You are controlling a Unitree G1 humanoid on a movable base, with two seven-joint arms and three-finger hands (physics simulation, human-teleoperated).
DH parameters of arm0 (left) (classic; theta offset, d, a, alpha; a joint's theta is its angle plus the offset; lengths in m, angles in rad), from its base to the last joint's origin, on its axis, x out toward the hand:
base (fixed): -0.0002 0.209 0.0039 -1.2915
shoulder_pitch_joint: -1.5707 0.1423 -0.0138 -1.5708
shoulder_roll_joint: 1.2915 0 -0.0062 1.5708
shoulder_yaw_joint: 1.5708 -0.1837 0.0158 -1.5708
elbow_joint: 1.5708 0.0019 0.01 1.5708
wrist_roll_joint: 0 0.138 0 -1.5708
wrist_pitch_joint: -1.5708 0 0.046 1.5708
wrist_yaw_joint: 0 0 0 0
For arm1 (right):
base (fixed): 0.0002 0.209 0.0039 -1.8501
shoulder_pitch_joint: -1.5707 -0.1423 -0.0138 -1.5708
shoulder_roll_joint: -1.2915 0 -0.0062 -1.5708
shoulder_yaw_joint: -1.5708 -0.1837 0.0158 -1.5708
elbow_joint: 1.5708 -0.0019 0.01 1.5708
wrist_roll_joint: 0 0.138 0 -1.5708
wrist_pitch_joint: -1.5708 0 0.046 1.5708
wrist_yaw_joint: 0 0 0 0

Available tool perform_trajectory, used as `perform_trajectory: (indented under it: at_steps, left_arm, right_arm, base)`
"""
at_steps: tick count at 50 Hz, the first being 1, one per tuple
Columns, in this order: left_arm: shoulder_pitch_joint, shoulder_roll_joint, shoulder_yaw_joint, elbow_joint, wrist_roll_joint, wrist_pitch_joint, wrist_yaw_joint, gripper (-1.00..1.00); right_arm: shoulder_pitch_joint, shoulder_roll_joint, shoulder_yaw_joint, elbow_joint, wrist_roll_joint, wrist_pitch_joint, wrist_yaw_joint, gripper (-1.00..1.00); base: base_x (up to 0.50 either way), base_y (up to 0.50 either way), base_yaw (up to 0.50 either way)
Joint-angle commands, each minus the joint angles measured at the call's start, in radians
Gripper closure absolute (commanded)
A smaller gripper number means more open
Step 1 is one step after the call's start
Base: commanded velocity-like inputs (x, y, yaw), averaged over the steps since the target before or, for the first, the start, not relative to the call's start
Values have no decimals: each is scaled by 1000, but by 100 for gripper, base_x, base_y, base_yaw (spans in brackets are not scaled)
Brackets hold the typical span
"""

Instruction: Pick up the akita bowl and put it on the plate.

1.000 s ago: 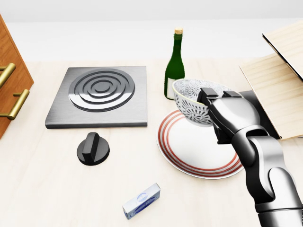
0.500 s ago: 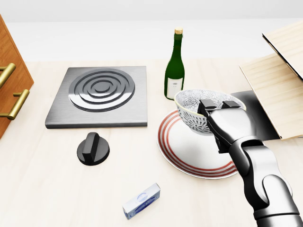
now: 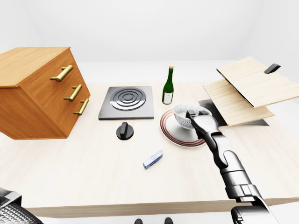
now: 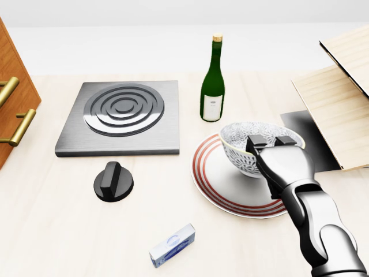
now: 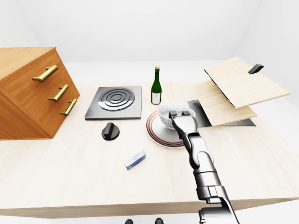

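Observation:
The akita bowl [image 4: 239, 145], white with a dark blue pattern, is over the right half of the red-ringed white plate [image 4: 212, 183] in the head view. It stands nearly level, its base at or just above the plate; I cannot tell if they touch. My right gripper [image 4: 268, 144] is shut on the bowl's right rim, with black fingertips [image 4: 255, 142] hooked over the edge. The silver forearm runs down to the bottom right. Of the left arm only a grey part [image 3: 11, 212] shows at the bottom left corner of the left-eye view; its hand is out of sight.
A green wine bottle [image 4: 212, 86] stands just above the plate. Left of it lie a grey stove plate [image 4: 121, 115] and a black knob [image 4: 113, 182]. A small blue-white box [image 4: 172, 245] lies lower down. A wooden drawer cabinet [image 3: 37, 93] stands left, tilted wooden boards [image 3: 247, 88] right.
My right hand has carried the bowl down and slightly right, toward the plate, and the bowl has tipped from tilted to almost level. Everything else stays put.

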Motion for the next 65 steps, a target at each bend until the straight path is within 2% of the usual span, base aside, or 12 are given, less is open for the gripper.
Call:
perform_trajectory:
  at_steps: [1, 13, 23, 24, 38, 41, 52, 58, 59, 60, 63, 65]
  left_arm:
    - [2, 1, -8, 0, 6, 0, 0, -98]
    - [9, -1, -16, 0, 16, 0, 0, -99]
    - [8, -1, -5, 0, 8, 0, 0, -98]
    - [7, 0, -7, 0, 8, 0, 0, -98]
    - [10, -8, -10, 0, 17, 0, 0, -99]
    - [16, -8, -32, 0, 40, 0, 0, -100]
    - [20, -7, -23, 0, 33, 0, 0, -100]
    - [21, -5, -20, 0, 30, 0, 0, -100]
    - [22, -5, -21, 0, 33, 0, 0, -100]
    - [22, -5, -23, 0, 33, 0, 0, -99]
    - [24, 2, -15, 0, 29, 0, 0, -100]
    - [24, -1, -17, 0, 28, 0, 0, -99]
  right_arm:
    - [20, 16, 9, -27, -16, 0, -24, 100]
    - [75, 63, 31, -178, -45, 0, 47, 100]
    - [99, 66, 37, -132, -79, 0, -1, 95]
    - [102, 72, 34, -131, -74, 0, -2, -100]
    - [129, 66, 19, -220, -36, 0, 113, -100]
    - [128, 74, 6, -294, -7, 0, 169, -100]
    - [92, 151, -14, -726, 232, 0, 504, -100]
    - [79, 187, 6, -786, 331, 85, 519, -100]
    - [76, 219, 9, -814, 371, 149, 519, -100]
    - [71, 243, 19, -843, 411, 175, 519, -100]
    - [53, 304, 37, -913, 541, 175, 519, -100]
    - [57, 295, 60, -938, 603, 175, 519, -100]
  base:
    - [0, 0, 0]
    - [0, 0, 0]
    - [0, 0, 0]
    - [0, 0, 0]
    - [0, 0, 0]
    - [0, 0, 0]
    - [0, 0, 0]
    - [0, 0, 0]
    - [0, 0, 0]
    - [0, 0, 0]
    - [0, 0, 0]
    - [0, 0, 0]
